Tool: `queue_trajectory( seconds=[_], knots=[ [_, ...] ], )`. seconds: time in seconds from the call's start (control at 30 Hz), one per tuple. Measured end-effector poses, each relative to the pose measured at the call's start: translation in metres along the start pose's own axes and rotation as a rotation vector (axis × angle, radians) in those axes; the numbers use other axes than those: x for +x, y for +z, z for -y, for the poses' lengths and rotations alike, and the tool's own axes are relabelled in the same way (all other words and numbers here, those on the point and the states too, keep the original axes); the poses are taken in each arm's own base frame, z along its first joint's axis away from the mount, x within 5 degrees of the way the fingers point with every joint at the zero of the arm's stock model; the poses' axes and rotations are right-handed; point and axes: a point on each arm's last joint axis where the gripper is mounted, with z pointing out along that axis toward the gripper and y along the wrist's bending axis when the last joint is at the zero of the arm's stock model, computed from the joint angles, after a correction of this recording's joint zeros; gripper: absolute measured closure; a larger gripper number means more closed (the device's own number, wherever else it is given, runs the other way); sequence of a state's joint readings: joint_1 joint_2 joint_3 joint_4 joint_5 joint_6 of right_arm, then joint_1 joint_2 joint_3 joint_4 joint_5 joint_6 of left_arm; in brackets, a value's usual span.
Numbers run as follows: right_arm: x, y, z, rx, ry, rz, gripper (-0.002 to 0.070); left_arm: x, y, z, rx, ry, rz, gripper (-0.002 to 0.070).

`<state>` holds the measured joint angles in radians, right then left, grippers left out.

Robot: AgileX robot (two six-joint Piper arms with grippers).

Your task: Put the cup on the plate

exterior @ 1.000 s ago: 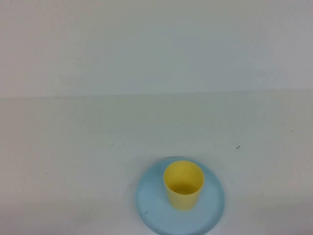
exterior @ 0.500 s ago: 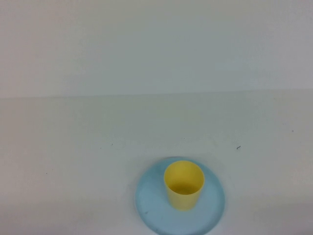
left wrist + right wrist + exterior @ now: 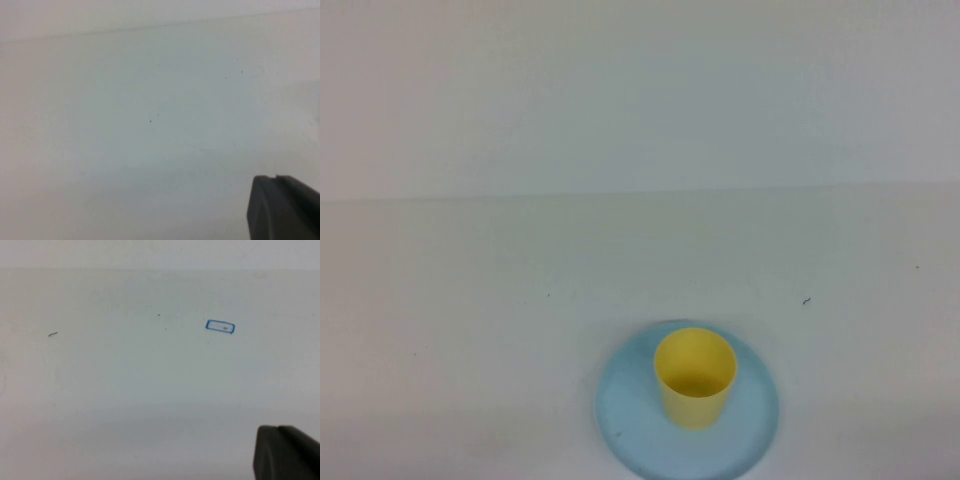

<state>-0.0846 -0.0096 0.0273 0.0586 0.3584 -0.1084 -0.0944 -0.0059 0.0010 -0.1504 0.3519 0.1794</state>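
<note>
I'm looking down at a plain white table running back to a pale wall, with only a few dark specks on it. Nearest me, at the front edge of the high view and a little right of centre, the plate is lying flat, and the cup is standing upright on it, mouth up, roughly in the middle with blue showing all round. Nothing is touching the cup — no arm is reaching into the high view at all. So I'm judging the task as done: the cup is sitting on the plate, and all that seems left is keeping the arms clear.

The left gripper is showing only as a dark corner in its own wrist view, hanging over bare table; it is holding nothing that I can see, and it is closed. The right gripper is the same — a dark corner over bare table, well away from a small blue-outlined mark farther off, likewise closed.
</note>
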Motion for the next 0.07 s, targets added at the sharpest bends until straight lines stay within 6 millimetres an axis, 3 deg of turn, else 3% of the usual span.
queue_trajectory(
  seconds=[0.07],
  knots=[
    [0.0000, 0.0000, 0.0001, 0.002, 0.001, 0.000, 0.0675, 0.0000, 0.0000, 0.0000, 0.000, 0.000, 0.000, 0.0675]
  ],
)
